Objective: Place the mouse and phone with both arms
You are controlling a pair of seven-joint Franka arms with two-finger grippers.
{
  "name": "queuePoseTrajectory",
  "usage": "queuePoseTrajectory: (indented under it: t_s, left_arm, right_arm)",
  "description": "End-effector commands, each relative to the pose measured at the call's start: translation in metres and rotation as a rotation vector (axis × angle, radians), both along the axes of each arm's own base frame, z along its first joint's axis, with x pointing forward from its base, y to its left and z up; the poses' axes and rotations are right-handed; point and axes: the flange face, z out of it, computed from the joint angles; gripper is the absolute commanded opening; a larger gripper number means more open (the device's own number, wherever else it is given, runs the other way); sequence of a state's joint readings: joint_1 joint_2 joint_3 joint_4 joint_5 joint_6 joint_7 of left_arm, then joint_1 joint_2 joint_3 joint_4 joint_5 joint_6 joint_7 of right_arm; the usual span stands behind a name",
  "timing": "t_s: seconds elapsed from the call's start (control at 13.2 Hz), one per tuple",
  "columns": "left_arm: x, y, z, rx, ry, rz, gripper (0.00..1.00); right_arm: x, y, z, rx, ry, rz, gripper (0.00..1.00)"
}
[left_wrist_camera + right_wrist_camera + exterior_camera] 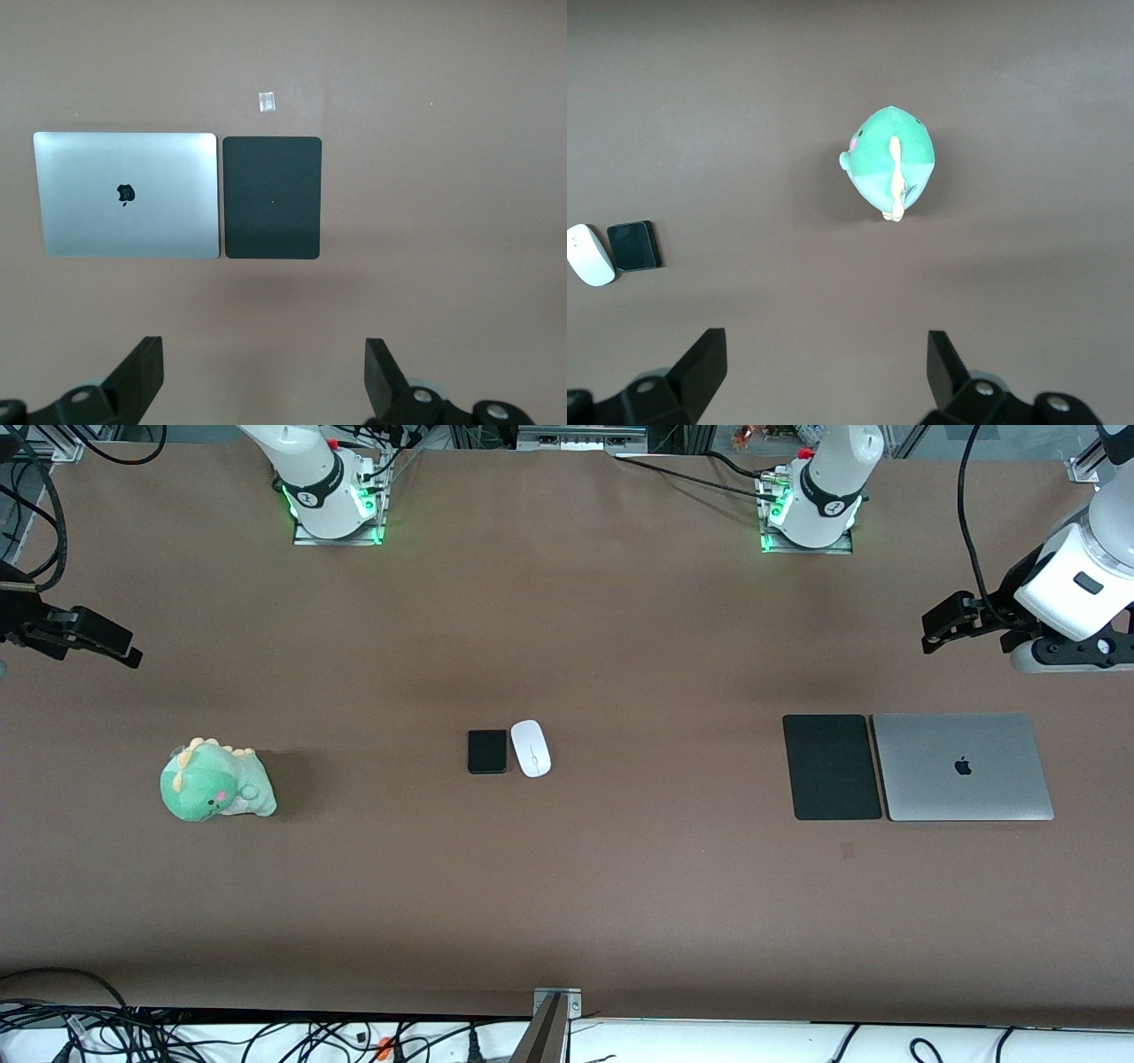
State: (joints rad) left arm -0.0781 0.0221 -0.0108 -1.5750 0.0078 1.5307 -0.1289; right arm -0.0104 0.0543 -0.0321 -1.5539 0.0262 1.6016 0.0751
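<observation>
The white oval mouse (pixel 531 747) and the small black phone (pixel 487 751) lie side by side, touching, at the middle of the brown table; the phone is on the side toward the right arm's end. Both also show at the edge of the right wrist view, the mouse (pixel 589 254) and the phone (pixel 634 245). My left gripper (pixel 930 636) hangs open and empty over bare table by the laptop; its fingers (pixel 142 372) stand wide apart. My right gripper (pixel 131 657) hangs open and empty over bare table by the plush toy; its fingers (pixel 704 363) stand wide apart too.
A large flat black mouse pad (pixel 831 766) and a closed silver laptop (pixel 961 766) lie side by side at the left arm's end, also in the left wrist view as pad (pixel 271 197) and laptop (pixel 127 195). A green dinosaur plush (pixel 215 781) sits at the right arm's end.
</observation>
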Motion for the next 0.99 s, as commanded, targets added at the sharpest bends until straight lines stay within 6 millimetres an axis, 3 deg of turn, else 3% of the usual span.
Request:
queuePoseTrajectory:
  t_s: [0.0,0.91]
  left_arm:
    - [-0.001,0.001,0.0099,0.006,-0.005,-0.009,1.0]
    - [-0.001,0.0003,0.0106,0.008,-0.007,-0.007,1.0]
  right_arm:
    - [-0.0067,-0.0019,0.0096,-0.008,0.009,0.007,1.0]
    - [-0.0122,-0.0008,0.0049,-0.005,0.062,0.014,1.0]
